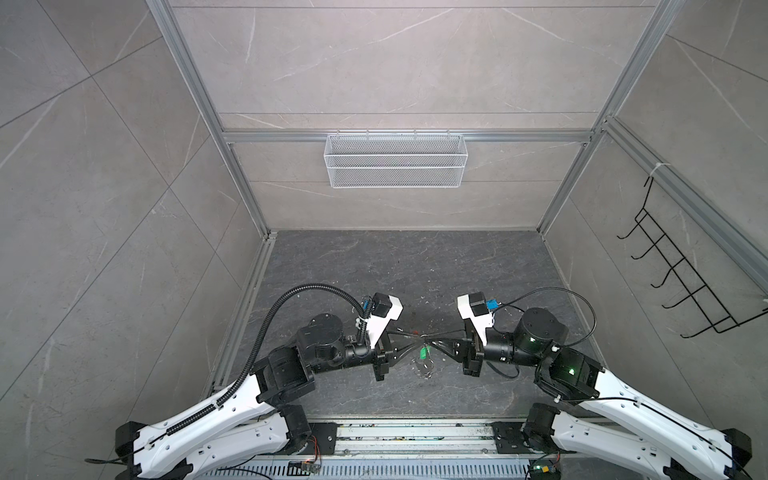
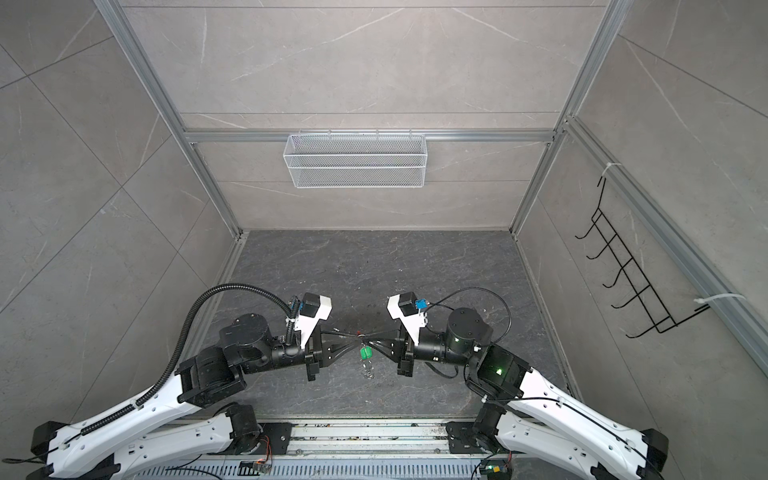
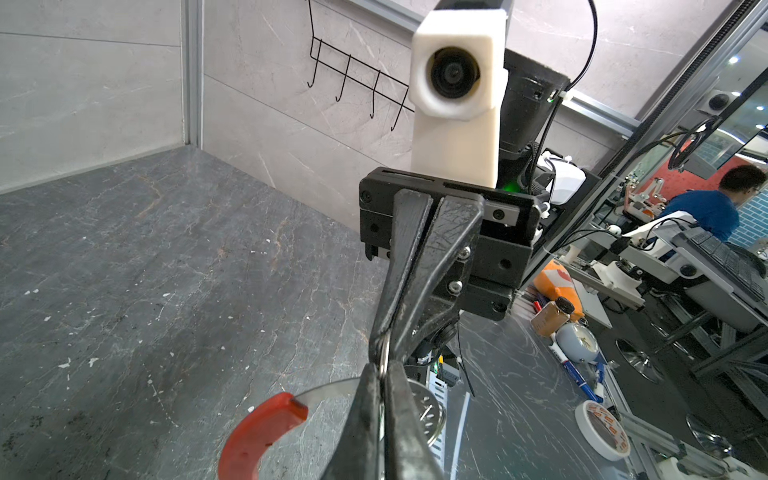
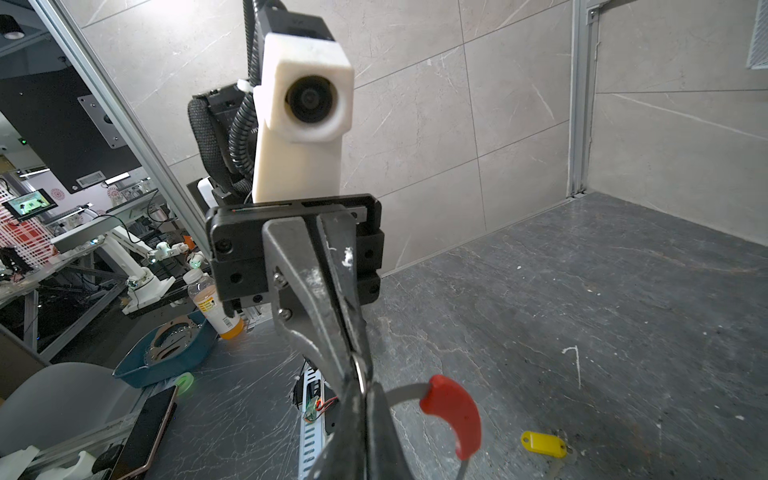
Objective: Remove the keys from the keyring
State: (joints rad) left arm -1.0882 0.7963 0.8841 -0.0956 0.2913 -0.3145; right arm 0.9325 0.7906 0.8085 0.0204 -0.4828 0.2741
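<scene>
my left gripper [image 3: 381, 372] is closed, fingers pressed together with no gap. my right gripper [image 4: 365, 388] is closed too, clamped on the thin wire of the keyring [image 4: 455, 415]; that wire runs from the red sleeve [image 3: 259, 434] straight into its fingers. the two grippers meet tip to tip in the air above the table [image 1: 374, 270], over its near half, midway between its left and right edges. a small silver split ring [image 3: 385, 355] sits at that junction. i cannot tell whether my left tips bite the ring, the wire or both, because the fingers cover the contact. the green-tagged key [image 2: 365, 353] hangs just below the junction; under its tag only a blurred glint shows. the yellow-tagged key [image 4: 543, 444] lies flat on the table, apart from the keyring; neither top view shows it. a white wire basket [image 1: 395, 160] hangs on the back wall and a black hook rack [image 1: 681, 270] on the right wall, both well apart from the grippers.
</scene>
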